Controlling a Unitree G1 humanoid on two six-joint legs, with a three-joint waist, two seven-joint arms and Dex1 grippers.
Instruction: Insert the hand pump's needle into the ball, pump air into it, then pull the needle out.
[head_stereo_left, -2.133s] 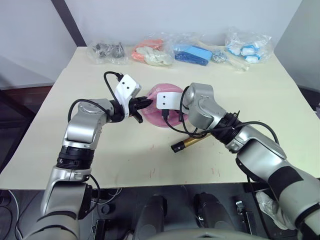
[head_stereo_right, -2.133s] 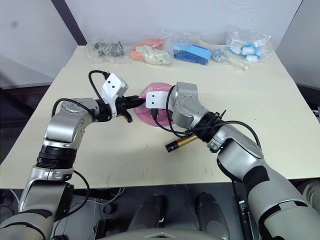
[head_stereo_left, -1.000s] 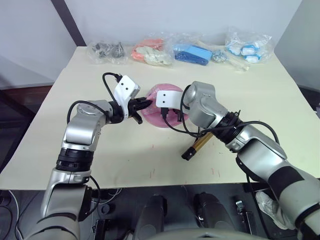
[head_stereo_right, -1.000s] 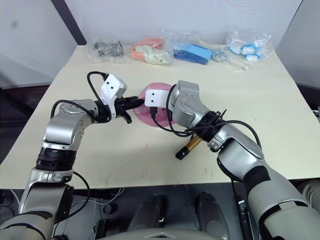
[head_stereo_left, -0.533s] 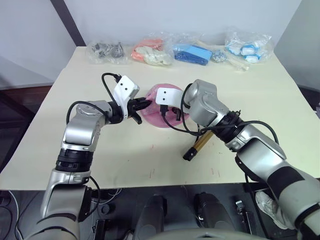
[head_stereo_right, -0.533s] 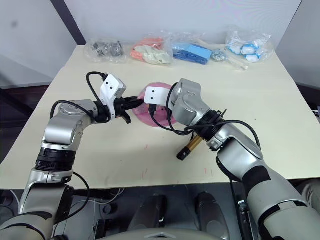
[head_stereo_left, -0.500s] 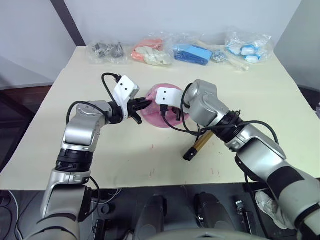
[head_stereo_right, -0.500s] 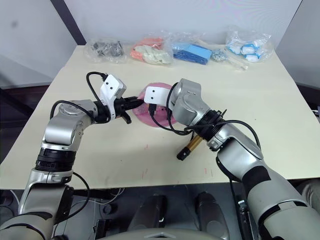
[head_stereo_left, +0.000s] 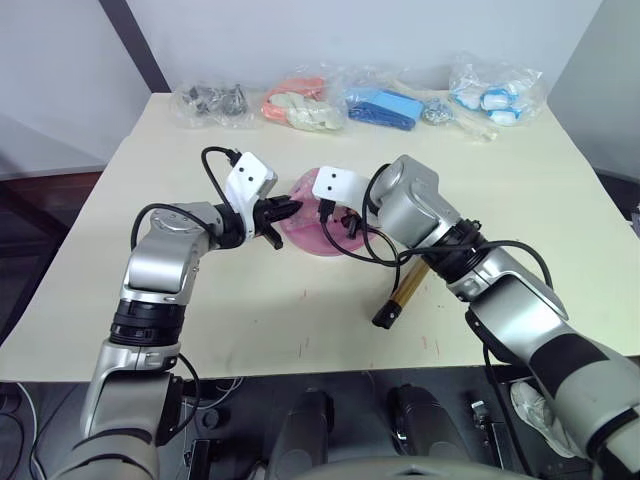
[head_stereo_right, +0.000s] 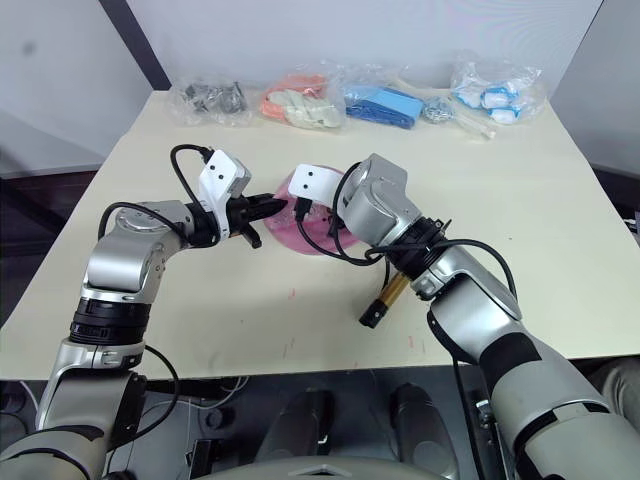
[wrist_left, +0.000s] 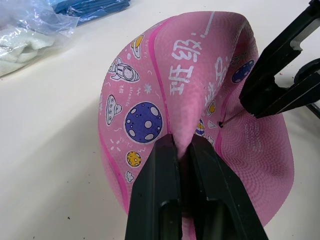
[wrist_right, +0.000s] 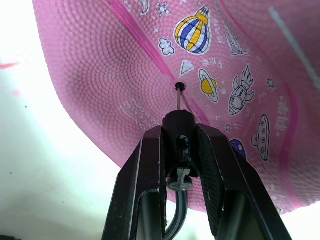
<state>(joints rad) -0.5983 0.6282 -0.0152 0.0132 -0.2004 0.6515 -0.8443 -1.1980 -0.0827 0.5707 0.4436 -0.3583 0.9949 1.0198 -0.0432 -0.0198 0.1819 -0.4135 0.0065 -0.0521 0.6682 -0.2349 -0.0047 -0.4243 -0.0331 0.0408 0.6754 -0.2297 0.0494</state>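
Note:
The pink ball (head_stereo_left: 312, 232) lies slack and folded at the table's middle, cartoon stickers on its skin. My left gripper (wrist_left: 183, 144) is shut on a raised fold of the ball (wrist_left: 150, 100). From the other side, my right gripper (wrist_right: 179, 129) is shut on the needle's black fitting. The thin pin of the needle (wrist_right: 179, 99) has its tip at the ball's small dark valve hole (wrist_right: 179, 86). The gold-brown hand pump (head_stereo_left: 399, 294) lies on the table in front of the ball, beside my right forearm. Its black hose (head_stereo_left: 372, 250) loops up toward the right gripper.
Clear bags line the table's far edge: dark parts (head_stereo_left: 212, 100), orange and white items (head_stereo_left: 298, 104), blue items (head_stereo_left: 385, 106) and white-blue items (head_stereo_left: 495, 94). Bare table (head_stereo_left: 260, 310) stretches in front of the ball.
The pump has swung on the table, its black near end moving toward me and to the right. My right gripper has shifted slightly toward the left gripper. The left still holds the fold.

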